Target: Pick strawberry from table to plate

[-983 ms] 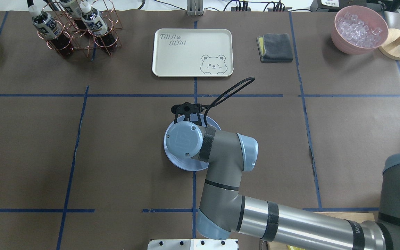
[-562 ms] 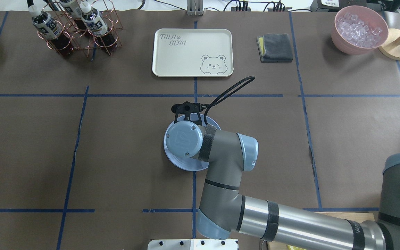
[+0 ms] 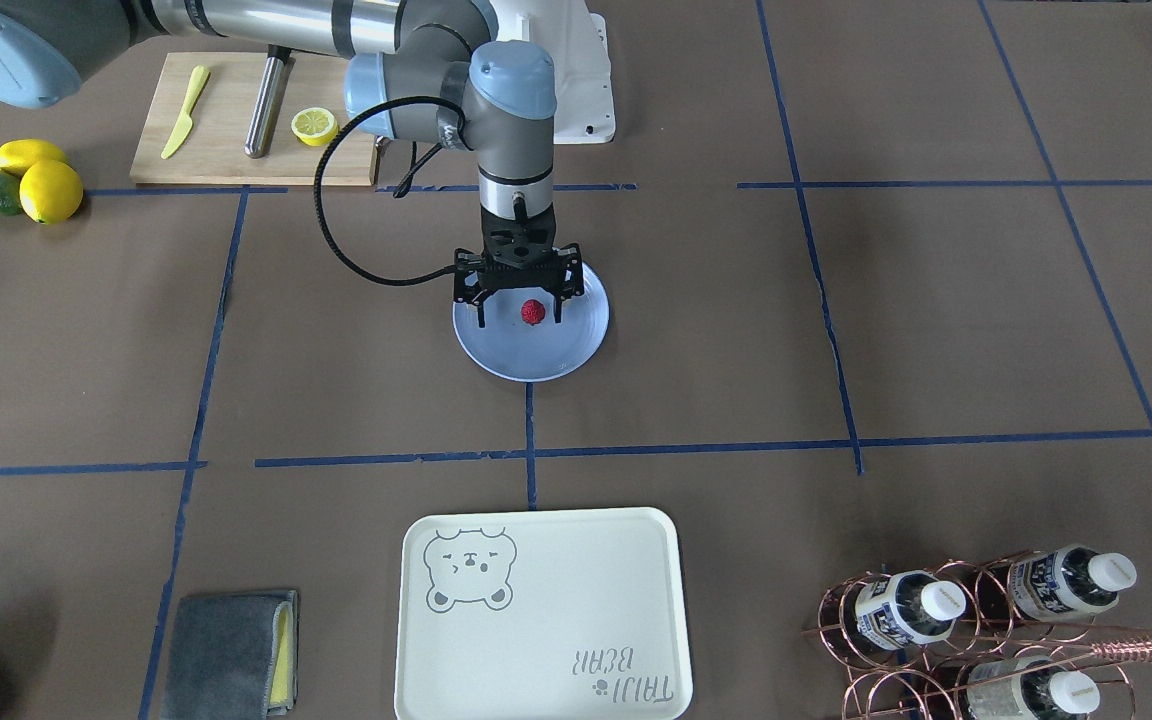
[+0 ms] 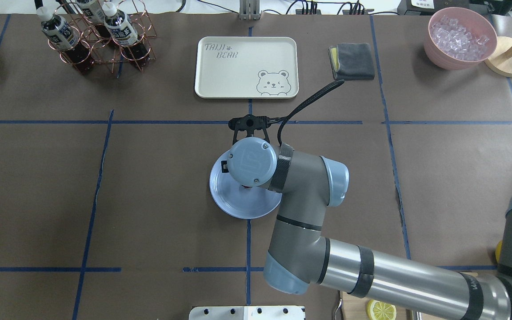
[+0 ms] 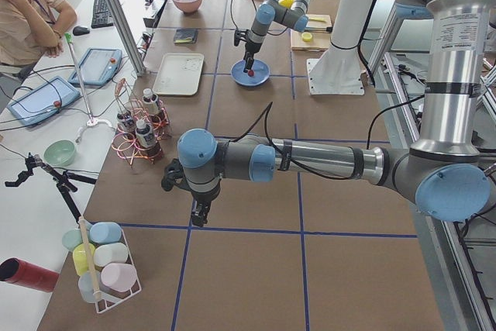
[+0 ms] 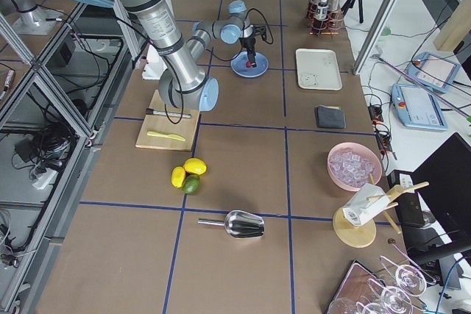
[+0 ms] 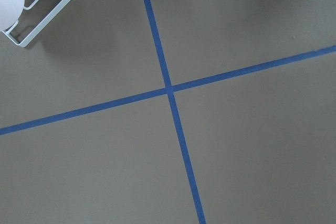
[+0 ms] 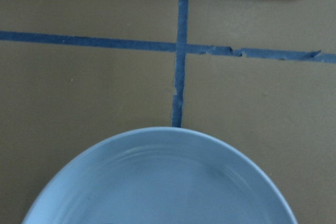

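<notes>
The desk (image 3: 936, 320) is covered in matt brown paper. The plate (image 3: 556, 355) is smooth pale-blue plastic with a soft sheen; the strawberry (image 3: 533, 311) looks bumpy and dull red. The tray (image 3: 576, 590) is matt cream plastic, the cloth (image 3: 226, 650) soft grey fabric.

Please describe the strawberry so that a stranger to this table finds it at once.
Find the cream bear-printed tray; next to it, toward the robot, lies a round pale blue plate. On it, between the open jaws of the right gripper, sits the strawberry: tiny, dark red and bumpy against smooth blue.
</notes>
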Available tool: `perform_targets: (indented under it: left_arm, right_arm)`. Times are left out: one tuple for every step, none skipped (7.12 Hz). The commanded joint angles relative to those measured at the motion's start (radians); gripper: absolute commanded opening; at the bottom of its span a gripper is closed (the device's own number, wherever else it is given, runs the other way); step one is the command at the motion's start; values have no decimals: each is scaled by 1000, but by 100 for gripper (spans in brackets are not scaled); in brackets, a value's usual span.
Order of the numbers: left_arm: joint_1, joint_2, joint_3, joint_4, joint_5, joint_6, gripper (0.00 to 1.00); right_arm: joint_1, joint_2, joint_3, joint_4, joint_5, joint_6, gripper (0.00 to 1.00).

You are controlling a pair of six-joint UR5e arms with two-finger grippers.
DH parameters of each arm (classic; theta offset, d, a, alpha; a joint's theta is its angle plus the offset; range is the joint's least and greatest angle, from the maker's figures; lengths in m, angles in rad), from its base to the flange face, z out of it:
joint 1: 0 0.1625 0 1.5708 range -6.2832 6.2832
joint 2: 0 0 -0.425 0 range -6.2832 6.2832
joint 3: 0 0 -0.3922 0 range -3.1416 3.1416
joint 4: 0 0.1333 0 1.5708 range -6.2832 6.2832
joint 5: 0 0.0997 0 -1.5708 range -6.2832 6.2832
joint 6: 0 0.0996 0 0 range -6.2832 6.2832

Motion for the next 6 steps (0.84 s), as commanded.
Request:
perform_targets:
  left_arm:
    - [0,-4,-7,3,3,2,100]
    - [0,-4,-4,4,3,2,100]
    - [2,-3,4,6,11,2,100]
    - [2,5,10,6,15,0,100]
    - [0,17,13,7,15,0,100]
    - [0,19,15,7,14,-2,100]
  right_arm:
    - [239,-136,94,11,226,-300,100]
    - [394,-204,112,16,361,-496,100]
    - [529,-282,116,14,478,-717,100]
    - [667,-380,114,13,543,-924,100]
    - [787,-445,103,-7,608,-1071,100]
    - [880,-518,105,-4,637,-1121,100]
